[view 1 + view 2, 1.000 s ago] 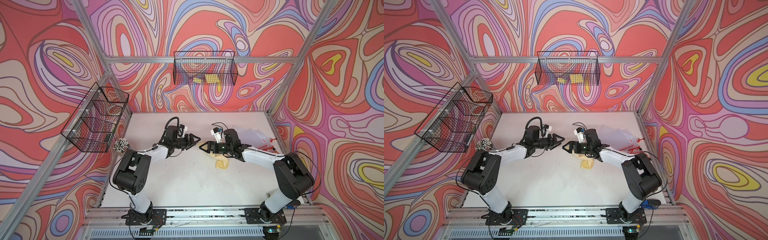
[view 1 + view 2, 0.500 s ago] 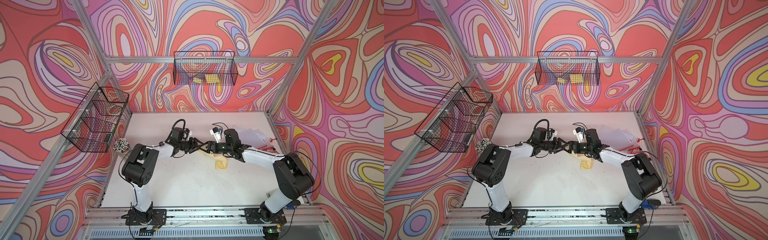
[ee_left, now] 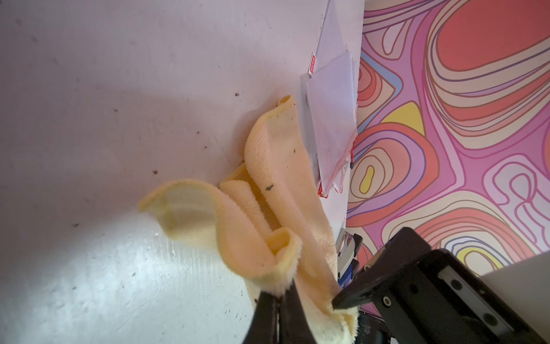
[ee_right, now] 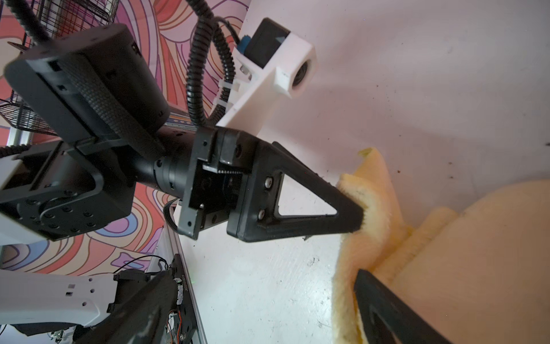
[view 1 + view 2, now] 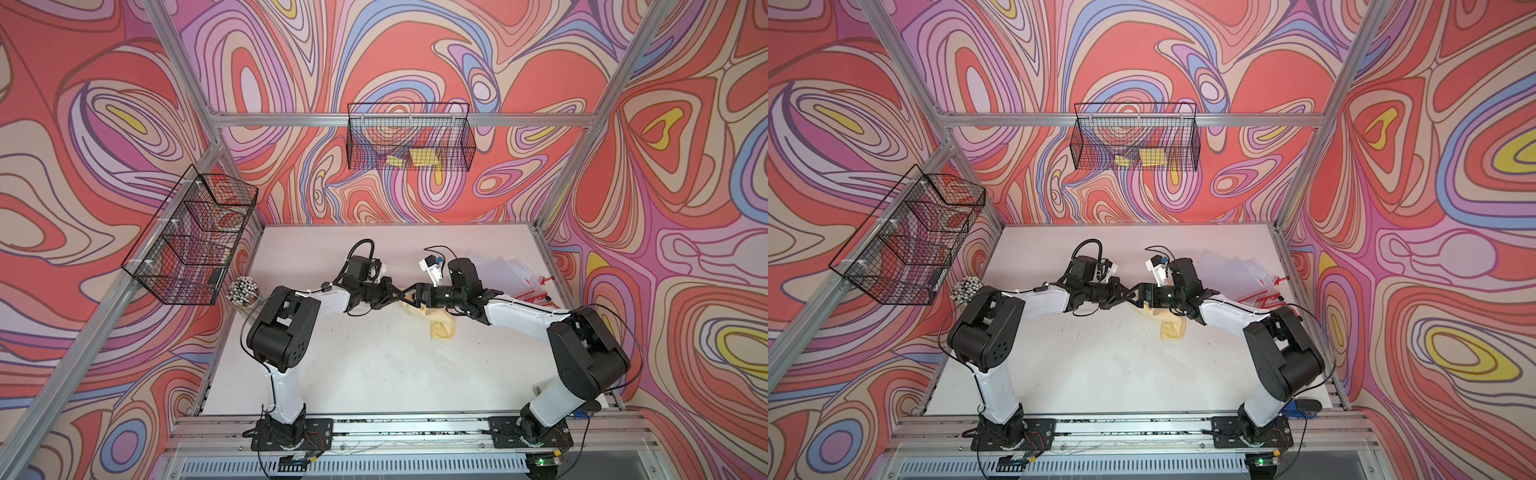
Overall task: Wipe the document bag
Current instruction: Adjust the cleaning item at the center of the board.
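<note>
Two grippers, one limp cloth (image 3: 276,166).
My left gripper (image 4: 358,219) pinches its edge, right gripper (image 5: 412,294) gapes wide; document bag (image 3: 330,119) looks thin, slippery.

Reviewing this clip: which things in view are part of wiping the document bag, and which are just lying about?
In the job:
- yellow cloth, pinched by the left gripper
- right gripper, open at the cloth
- document bags

Lying about:
- back wire basket, with yellow items inside
- side wire basket
- bundle of white-tipped sticks
</note>
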`<action>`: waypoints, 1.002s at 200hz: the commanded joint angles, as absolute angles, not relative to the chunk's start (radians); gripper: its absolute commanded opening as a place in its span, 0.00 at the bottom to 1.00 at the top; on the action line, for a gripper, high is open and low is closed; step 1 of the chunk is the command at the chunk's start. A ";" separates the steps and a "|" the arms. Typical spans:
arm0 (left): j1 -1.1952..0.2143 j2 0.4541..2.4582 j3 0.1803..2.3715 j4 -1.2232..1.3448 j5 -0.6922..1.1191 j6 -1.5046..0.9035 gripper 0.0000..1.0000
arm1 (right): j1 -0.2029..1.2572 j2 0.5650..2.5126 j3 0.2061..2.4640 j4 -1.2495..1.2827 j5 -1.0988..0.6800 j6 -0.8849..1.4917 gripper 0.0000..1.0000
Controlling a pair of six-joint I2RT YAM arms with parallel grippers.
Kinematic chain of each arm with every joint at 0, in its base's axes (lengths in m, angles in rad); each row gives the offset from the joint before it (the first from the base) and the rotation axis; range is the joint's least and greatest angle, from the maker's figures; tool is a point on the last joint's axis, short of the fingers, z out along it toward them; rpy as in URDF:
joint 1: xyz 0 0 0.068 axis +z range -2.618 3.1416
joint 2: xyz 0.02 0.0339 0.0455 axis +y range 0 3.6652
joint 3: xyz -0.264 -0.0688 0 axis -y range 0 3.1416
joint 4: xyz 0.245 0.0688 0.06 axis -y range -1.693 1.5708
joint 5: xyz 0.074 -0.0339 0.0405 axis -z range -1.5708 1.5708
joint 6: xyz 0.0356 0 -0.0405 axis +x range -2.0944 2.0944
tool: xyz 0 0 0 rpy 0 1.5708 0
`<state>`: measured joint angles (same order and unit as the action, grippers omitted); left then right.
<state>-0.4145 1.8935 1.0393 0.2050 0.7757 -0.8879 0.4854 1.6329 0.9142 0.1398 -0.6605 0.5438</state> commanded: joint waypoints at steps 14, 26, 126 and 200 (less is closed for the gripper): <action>-0.416 1.920 1.111 0.100 0.706 -0.818 0.00 | 0.466 1.502 0.920 0.041 -0.507 0.487 0.98; -0.417 1.920 1.148 0.035 0.664 -0.775 0.00 | 0.451 1.444 0.911 0.017 -0.456 0.482 0.98; -0.400 1.936 1.287 -0.105 0.474 -0.641 0.53 | 0.404 1.151 0.913 -0.189 -0.290 0.398 0.98; -0.400 1.625 1.249 -0.435 -0.072 -0.406 0.88 | 0.405 1.111 0.882 -0.213 -0.182 0.406 0.98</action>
